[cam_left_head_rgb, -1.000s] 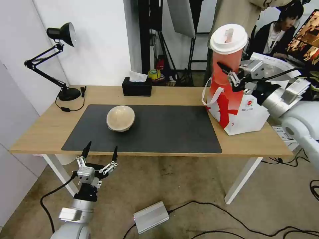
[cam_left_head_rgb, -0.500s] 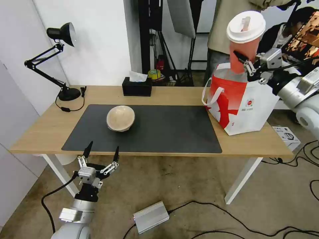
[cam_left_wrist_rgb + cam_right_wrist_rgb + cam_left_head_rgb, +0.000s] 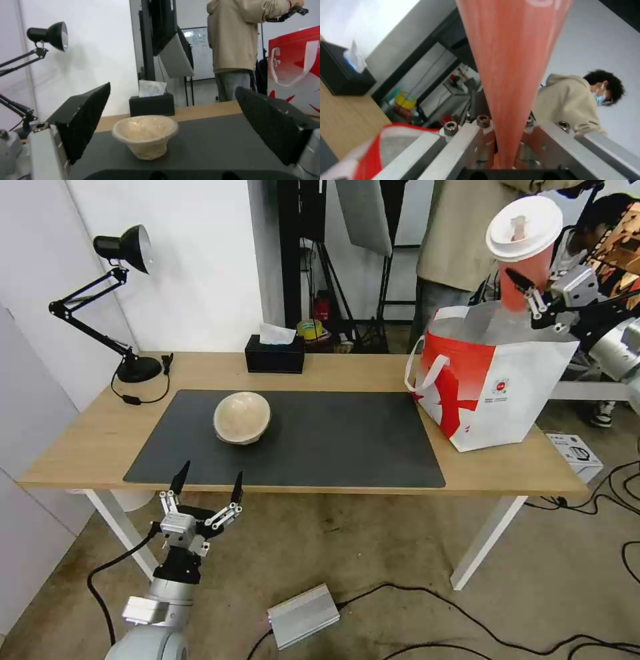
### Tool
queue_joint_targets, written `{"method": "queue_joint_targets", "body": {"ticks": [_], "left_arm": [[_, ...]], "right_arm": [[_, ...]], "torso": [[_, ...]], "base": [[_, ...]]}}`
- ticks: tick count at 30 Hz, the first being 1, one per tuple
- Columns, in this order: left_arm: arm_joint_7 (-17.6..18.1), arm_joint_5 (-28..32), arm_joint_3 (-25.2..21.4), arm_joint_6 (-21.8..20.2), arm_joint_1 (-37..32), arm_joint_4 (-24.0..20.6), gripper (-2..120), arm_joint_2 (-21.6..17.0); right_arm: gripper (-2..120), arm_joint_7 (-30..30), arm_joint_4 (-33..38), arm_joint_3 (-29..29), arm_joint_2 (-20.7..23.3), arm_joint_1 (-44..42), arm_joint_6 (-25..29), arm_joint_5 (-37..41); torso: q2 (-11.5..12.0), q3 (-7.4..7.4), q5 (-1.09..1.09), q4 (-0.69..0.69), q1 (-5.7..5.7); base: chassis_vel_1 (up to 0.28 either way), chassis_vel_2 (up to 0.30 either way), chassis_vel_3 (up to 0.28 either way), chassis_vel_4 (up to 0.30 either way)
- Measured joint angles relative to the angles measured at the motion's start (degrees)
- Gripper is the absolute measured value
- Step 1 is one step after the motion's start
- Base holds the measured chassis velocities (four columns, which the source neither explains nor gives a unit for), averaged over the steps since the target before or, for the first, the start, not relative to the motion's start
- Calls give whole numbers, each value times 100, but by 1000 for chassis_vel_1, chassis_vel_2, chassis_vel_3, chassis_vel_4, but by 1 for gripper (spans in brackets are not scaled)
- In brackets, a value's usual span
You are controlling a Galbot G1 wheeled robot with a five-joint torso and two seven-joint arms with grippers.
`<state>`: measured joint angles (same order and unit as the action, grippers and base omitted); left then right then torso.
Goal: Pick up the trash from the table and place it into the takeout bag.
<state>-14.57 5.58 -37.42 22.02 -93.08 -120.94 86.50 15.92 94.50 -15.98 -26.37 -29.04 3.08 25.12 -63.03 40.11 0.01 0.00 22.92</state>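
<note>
My right gripper (image 3: pixel 530 293) is shut on the tall red drink cup (image 3: pixel 523 253) with a white lid, holding it upright in the air above the open top of the takeout bag (image 3: pixel 493 380). The cup's red wall (image 3: pixel 510 62) runs between the clamped fingers in the right wrist view. The bag stands on the right end of the table (image 3: pixel 333 370). A beige bowl (image 3: pixel 242 417) sits on the dark mat (image 3: pixel 333 437), left of centre. My left gripper (image 3: pixel 207 487) hangs open in front of the table's front edge, facing the bowl (image 3: pixel 145 136) between its black fingers (image 3: pixel 83 120).
A black tissue box (image 3: pixel 275 353) stands at the table's back edge, and a black desk lamp (image 3: pixel 120 300) stands at the back left. A person in a beige hoodie stands behind the bag. Cables and a silver box (image 3: pixel 303 617) lie on the floor.
My right arm has carried the cup up and to the right, from in front of the bag to above its open top. The left gripper has hardly moved.
</note>
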Motion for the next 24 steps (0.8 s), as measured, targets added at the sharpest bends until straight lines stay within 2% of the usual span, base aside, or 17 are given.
{"method": "queue_joint_targets", "body": {"ticks": [24], "left_arm": [[-141, 54, 36, 100, -149, -94, 100, -15]], "right_arm": [[1, 687, -1093, 415, 77, 658, 473, -1275]], "torso": [[0, 0, 0, 0, 0]], "base": [[0, 0, 0, 0]]}}
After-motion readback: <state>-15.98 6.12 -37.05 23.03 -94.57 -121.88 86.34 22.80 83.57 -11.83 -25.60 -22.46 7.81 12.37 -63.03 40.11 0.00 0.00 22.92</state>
